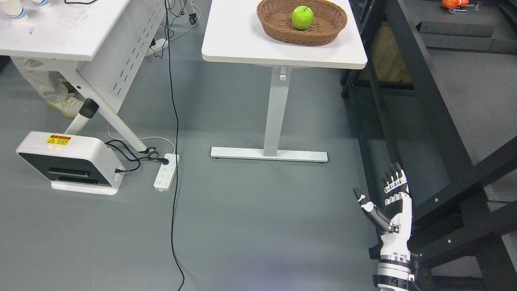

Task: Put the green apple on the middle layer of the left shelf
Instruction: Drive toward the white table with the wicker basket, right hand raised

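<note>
A green apple point(302, 17) sits in a brown wicker basket point(282, 30) on a white table point(238, 44) at the top middle of the head view. My right hand point(383, 198) rises from the lower right, far below the table and well short of the apple. Its fingers point(395, 182) are straight and its thumb is spread, holding nothing. My left arm does not show.
A black metal shelf frame point(420, 93) runs down the right side, close beside my right hand. A second white table point(60, 32) stands at the upper left, with a person's leg and shoe point(66, 106) under it. A white device point(68, 161), power strip point(166, 171) and black cable point(174, 133) lie on the grey floor.
</note>
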Available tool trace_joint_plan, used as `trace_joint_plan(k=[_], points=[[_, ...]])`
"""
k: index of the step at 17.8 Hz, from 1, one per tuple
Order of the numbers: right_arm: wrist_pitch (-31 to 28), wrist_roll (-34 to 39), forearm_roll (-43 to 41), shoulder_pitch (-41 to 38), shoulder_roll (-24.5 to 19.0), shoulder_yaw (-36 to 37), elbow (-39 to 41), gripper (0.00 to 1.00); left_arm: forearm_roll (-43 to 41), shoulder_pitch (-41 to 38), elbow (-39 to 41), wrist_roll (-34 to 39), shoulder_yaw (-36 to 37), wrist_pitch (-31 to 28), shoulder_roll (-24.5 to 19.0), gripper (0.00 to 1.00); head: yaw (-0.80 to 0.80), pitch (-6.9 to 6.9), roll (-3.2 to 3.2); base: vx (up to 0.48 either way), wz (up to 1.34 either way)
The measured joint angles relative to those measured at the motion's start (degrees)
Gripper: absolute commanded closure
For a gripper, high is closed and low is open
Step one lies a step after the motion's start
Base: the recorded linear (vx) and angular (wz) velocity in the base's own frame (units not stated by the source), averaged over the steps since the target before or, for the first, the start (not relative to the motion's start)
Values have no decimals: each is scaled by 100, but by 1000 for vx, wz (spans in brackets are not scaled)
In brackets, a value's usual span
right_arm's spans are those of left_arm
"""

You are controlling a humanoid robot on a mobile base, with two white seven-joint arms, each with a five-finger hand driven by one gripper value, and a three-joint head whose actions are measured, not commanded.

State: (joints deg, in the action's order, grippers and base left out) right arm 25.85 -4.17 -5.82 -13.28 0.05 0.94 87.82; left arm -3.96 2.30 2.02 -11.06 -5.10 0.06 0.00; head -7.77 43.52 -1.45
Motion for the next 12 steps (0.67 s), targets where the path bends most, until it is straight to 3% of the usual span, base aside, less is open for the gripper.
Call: trace_joint_plan(k=[10,12], points=[[-185,-37,-234,-179,-3,-59,452,1,0,0,0,0,0,9,0,0,0,0,0,0,0],[-544,-11,148,-184,18,-32,507,1,0,0,0,0,0,10,0,0,0,0,0,0,0]])
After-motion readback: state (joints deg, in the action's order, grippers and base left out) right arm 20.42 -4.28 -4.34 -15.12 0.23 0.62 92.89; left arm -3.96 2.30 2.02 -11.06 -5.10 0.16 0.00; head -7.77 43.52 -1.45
